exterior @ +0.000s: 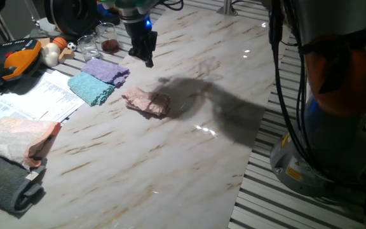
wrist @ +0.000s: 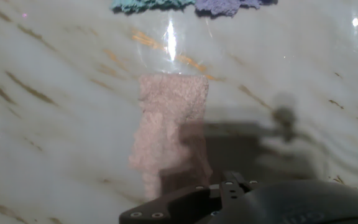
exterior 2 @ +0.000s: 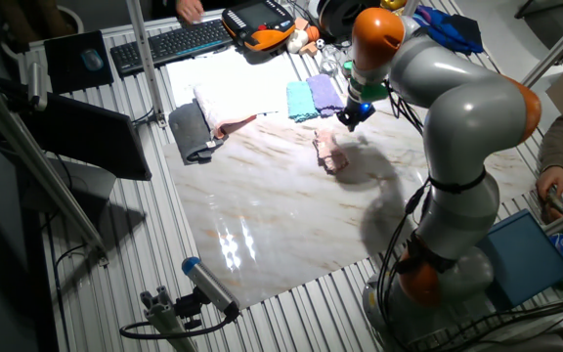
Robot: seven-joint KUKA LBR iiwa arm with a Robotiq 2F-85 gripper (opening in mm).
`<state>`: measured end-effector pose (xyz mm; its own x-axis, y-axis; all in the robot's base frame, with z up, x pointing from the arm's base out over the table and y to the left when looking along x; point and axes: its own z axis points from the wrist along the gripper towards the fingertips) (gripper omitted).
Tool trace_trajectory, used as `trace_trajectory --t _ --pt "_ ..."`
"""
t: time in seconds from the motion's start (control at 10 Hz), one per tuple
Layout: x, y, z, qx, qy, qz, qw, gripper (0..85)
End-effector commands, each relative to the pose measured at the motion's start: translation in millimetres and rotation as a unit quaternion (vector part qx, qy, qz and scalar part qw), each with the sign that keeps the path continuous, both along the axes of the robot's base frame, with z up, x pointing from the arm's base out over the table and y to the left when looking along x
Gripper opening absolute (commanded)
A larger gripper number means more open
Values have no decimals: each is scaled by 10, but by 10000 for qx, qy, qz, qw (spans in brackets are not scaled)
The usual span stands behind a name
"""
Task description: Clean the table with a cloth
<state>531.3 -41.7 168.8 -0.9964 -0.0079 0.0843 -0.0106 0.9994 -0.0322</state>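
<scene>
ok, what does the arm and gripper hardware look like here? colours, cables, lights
The arm is a KUKA iiwa with bulky rounded silver-grey links and orange bands at the joints. Black cables hang beside its lower links toward the base. The gripper is a small black two-finger unit below the wrist, with a blue light glowing just above it. No readable markings show.

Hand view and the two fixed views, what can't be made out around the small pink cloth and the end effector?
- End effector: whether it is open; small and dark in both fixed views, fingertips out of frame in the hand view.
- Small dusty-pink terry cloth: near end covered by the hand's black housing, hand view.
- Teal terry cloth: cut by the top edge, hand view.
</scene>
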Motion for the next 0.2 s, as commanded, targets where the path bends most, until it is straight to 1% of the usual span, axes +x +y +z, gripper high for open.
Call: trace_trajectory --t 0.0,0.1 --pt "-28 -6 13 -24 -8 34 10000 0" --pt "-61 -8 23 -22 16 56 10000 0"
